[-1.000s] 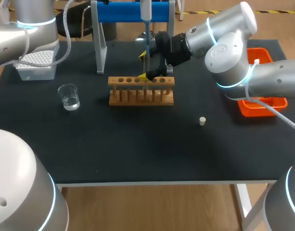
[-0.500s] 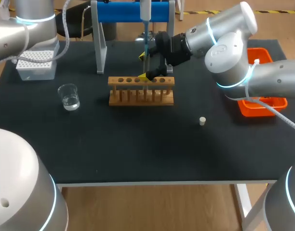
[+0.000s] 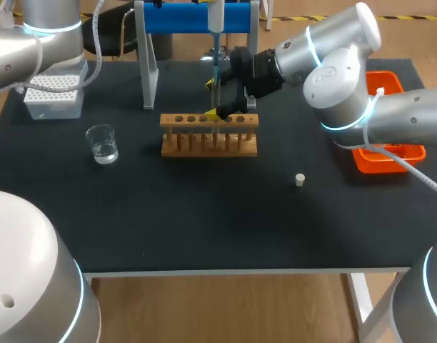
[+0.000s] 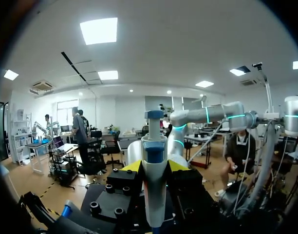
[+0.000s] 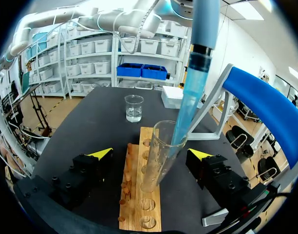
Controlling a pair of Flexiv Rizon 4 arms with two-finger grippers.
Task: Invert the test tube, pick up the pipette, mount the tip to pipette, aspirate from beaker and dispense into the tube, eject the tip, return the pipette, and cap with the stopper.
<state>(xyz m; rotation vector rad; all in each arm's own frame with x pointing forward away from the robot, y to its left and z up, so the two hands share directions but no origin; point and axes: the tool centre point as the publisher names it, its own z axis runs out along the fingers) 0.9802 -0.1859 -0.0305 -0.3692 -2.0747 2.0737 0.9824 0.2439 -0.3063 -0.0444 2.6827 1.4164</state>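
In the left wrist view my left gripper (image 4: 154,166) is shut on the white-and-blue pipette (image 4: 154,180), held upright. In the head view the pipette (image 3: 215,18) hangs over the wooden rack (image 3: 209,133), with its blue tip (image 3: 217,71) pointing down into the test tube (image 3: 218,100). The right wrist view shows that clear tube (image 5: 161,156) standing in the rack (image 5: 139,204), the blue tip (image 5: 185,114) inside its mouth. My right gripper (image 5: 150,155) is open, one finger on each side of the tube and neither touching it. The white stopper (image 3: 300,179) lies on the mat to the right of the rack.
A beaker (image 3: 102,143) with some clear liquid stands left of the rack. The tip box (image 3: 53,96) sits at the back left. The blue pipette stand (image 3: 183,18) rises behind the rack. An orange bin (image 3: 386,153) lies under my right arm.
The upper part of my left arm has shifted slightly at the back left. The pipette has moved down slightly; the tube and my right gripper have stayed where they were.
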